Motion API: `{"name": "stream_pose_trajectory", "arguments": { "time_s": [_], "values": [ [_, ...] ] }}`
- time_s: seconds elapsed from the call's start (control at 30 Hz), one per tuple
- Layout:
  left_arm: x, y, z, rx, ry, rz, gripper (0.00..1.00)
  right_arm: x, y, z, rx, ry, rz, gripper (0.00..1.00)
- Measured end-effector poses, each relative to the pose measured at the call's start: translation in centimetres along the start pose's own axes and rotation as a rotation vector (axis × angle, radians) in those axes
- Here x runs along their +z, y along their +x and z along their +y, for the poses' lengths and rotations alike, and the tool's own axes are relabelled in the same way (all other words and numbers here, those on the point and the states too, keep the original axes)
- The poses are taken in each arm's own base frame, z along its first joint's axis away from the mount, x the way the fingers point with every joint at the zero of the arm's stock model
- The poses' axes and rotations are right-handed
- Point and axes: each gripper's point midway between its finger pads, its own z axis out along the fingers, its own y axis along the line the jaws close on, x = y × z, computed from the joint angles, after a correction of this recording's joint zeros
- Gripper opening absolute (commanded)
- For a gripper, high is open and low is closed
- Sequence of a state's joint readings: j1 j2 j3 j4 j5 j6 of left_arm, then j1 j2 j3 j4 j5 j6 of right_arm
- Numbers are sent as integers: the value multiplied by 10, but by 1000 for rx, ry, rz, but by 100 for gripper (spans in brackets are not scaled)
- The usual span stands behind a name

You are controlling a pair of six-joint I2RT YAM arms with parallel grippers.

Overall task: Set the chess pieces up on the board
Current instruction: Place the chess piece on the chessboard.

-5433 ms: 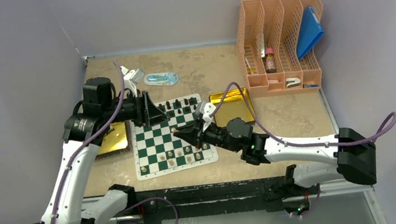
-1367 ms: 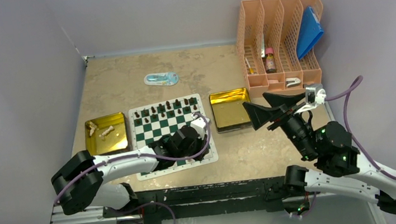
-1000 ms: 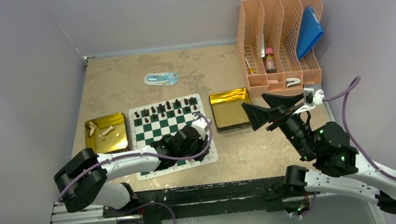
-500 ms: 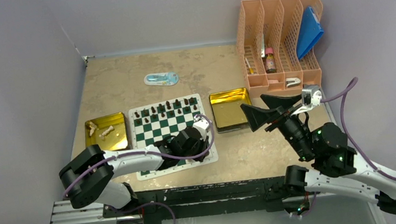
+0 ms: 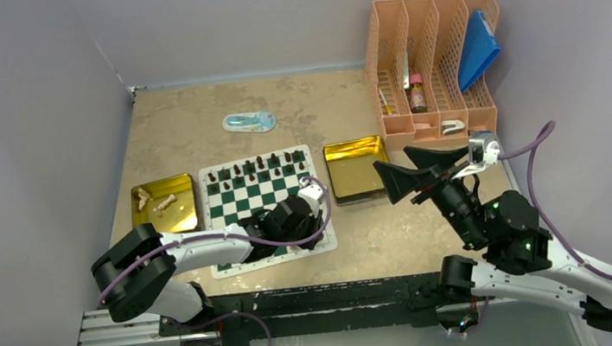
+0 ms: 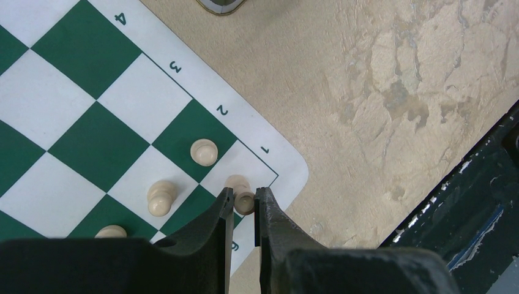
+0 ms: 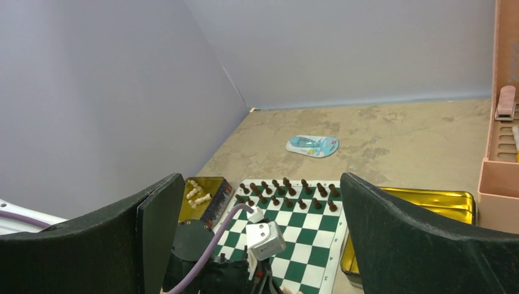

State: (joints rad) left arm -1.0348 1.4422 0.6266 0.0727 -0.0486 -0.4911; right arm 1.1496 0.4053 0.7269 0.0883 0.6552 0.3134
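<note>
The green-and-white board (image 5: 240, 200) lies in the middle of the table. Dark chess pieces (image 5: 258, 165) fill its two far rows. My left gripper (image 6: 245, 193) hangs low over the board's near right corner, shut on a cream chess piece (image 6: 238, 182) that leans on the white corner square. Other cream pieces (image 6: 204, 151) (image 6: 161, 197) stand on the squares beside it. A few cream pieces (image 5: 158, 203) lie in the left gold tray (image 5: 182, 224). My right gripper (image 5: 393, 163) is raised off to the right, wide open with nothing in it.
A second gold tray (image 5: 356, 167) sits right of the board, under the right gripper's tips. An orange file rack (image 5: 433, 63) stands at the back right. A small blue packet (image 5: 249, 122) lies behind the board. Grey walls close the left, back and right.
Five seconds ago the right gripper was high above the board and the left was close to its tips. The right has since withdrawn and risen. The left has settled at the near right corner.
</note>
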Motion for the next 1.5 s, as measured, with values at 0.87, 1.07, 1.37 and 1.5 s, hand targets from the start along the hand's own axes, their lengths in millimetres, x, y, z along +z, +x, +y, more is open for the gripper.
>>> {"name": "stream_pose_trajectory", "arguments": {
  "time_s": [0.87, 1.07, 1.37, 1.5],
  "values": [
    [-2, -7, -7, -14, 3, 28, 29, 0, 8, 2, 8, -17, 13, 99],
    [-12, -19, -12, -24, 6, 10, 30, 2, 15, 5, 12, -31, 30, 99],
    [-33, -63, -17, -48, -43, -67, 57, 6, 26, 14, 36, -60, 54, 99],
    [-43, -88, -2, -78, -121, -96, 64, 11, 46, 12, 32, -44, 98, 99]
  ]
}}
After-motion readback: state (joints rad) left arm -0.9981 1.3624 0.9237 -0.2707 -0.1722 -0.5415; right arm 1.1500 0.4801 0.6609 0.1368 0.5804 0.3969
